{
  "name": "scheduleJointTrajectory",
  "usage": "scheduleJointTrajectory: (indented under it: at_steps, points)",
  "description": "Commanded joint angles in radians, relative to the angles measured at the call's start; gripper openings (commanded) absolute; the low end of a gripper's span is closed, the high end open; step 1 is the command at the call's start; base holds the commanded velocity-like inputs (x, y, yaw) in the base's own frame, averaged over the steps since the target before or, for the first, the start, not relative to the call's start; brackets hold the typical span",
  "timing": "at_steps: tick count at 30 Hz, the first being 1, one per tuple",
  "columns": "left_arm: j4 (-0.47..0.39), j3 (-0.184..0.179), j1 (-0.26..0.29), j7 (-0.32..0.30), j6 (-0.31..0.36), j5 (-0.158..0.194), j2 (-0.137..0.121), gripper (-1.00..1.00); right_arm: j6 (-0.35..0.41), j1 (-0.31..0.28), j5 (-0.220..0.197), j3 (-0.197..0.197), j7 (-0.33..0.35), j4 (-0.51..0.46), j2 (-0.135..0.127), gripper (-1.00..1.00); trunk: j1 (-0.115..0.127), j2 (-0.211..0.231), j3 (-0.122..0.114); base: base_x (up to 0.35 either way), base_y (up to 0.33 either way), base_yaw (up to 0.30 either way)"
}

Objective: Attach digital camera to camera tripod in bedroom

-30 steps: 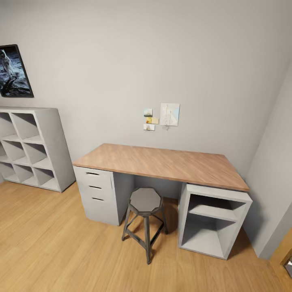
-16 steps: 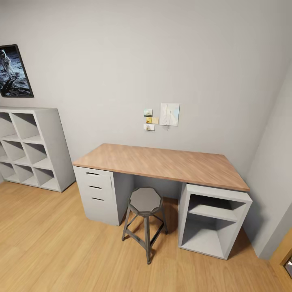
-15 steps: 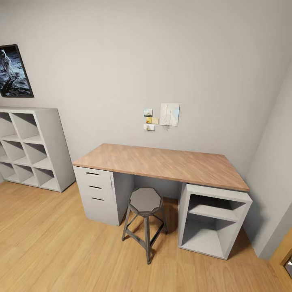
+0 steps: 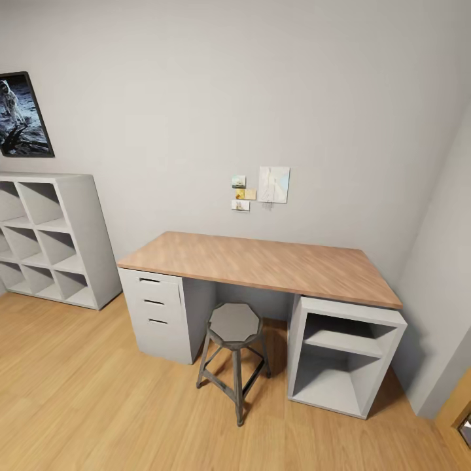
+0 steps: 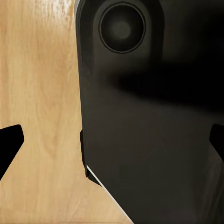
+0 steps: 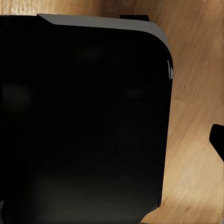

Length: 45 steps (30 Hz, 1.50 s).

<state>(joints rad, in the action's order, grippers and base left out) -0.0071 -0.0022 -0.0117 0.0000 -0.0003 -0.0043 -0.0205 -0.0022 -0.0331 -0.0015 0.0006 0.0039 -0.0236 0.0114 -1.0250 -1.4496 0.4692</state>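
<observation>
I face the desk and stool; my left gripper is spread, right one's state I cannot tell, so which way camera or tripod lies is unknown

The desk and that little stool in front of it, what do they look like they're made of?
The desk has a top that looks like matte wood or wood veneer, going by its warm brown grain; its drawer unit and open shelf unit look like painted pale grey board. The stool looks like dull grey metal, with thin legs and braces.

No visible change across the head view: desk, stool, shelves alike.
</observation>
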Motion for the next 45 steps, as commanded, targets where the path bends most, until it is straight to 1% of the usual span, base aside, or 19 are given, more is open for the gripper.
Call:
scheduleJointTrajectory:
  at_steps: [1, 10, 15, 19, 28, 29, 31, 32, 35, 36, 38, 45]
  points:
    - [-0.001, 0.0, 0.0, 0.0, 0.0, 0.0, 0.0, 1.0, 0.0, 0.0, 0.0, 0.0, 0.0, 0.0, 0.0, 1.0, 0.0, 0.0, 0.001, 0.0, 0.0, 0.0]
    - [-0.001, 0.0, 0.0, 0.0, 0.0, -0.001, 0.001, 1.0, 0.0, 0.0, 0.0, 0.0, 0.0, 0.0, 0.0, 1.0, 0.0, 0.0, 0.001, 0.0, 0.0, 0.004]
    - [-0.001, 0.009, 0.0, 0.0, -0.026, 0.003, 0.004, 1.0, 0.007, -0.015, 0.003, 0.001, -0.004, -0.005, -0.007, 1.0, 0.0, 0.0, 0.001, 0.0, 0.0, 0.125]
    - [-0.001, 0.032, 0.001, -0.001, -0.048, 0.004, 0.007, 1.0, 0.013, -0.036, 0.005, 0.003, -0.006, -0.023, -0.012, 1.0, 0.0, 0.0, 0.001, 0.0, 0.0, 0.216]
    - [-0.001, 0.082, 0.001, -0.006, -0.082, 0.003, 0.003, 1.0, 0.016, -0.058, 0.006, 0.004, -0.007, -0.035, -0.026, 1.0, 0.0, 0.0, 0.001, 0.0, 0.0, 0.261]
    - [-0.001, 0.191, 0.001, -0.007, -0.084, 0.003, 0.002, 1.0, 0.017, -0.064, 0.006, 0.004, -0.007, -0.036, -0.03, 1.0, 0.0, 0.0, 0.001, 0.0, 0.0, 0.276]
    - [-0.001, 0.219, 0.002, -0.009, -0.088, 0.003, 0.002, 1.0, 0.017, -0.079, 0.006, 0.004, -0.007, -0.037, -0.036, 1.0, 0.0, 0.0, 0.001, 0.0, 0.0, 0.279]
    - [-0.001, 0.219, 0.002, -0.009, -0.088, 0.003, 0.002, 1.0, 0.017, -0.079, 0.006, 0.004, -0.007, -0.037, -0.036, 1.0, 0.0, 0.0, 0.001, 0.0, 0.0, 0.28]
    - [-0.004, 0.244, 0.006, -0.011, -0.091, 0.003, 0.004, 1.0, 0.017, -0.095, 0.007, 0.005, -0.007, -0.038, -0.043, 1.0, 0.0, 0.0, 0.002, 0.0, 0.0, 0.275]
    - [-0.004, 0.244, 0.006, -0.011, -0.091, 0.003, 0.004, 1.0, 0.017, -0.095, 0.007, 0.005, -0.007, -0.038, -0.043, 1.0, 0.0, 0.0, 0.002, 0.0, 0.0, 0.269]
    - [-0.02, 0.258, 0.012, -0.013, -0.09, 0.004, 0.008, 1.0, 0.017, -0.108, 0.007, 0.006, -0.004, -0.039, -0.048, 1.0, 0.0, 0.0, 0.004, 0.0, 0.0, 0.256]
    - [-0.065, 0.268, 0.025, -0.013, -0.079, 0.006, 0.021, 1.0, 0.018, -0.137, 0.009, 0.007, 0.005, -0.039, -0.06, 1.0, 0.0, 0.0, 0.01, 0.0, 0.0, 0.238]
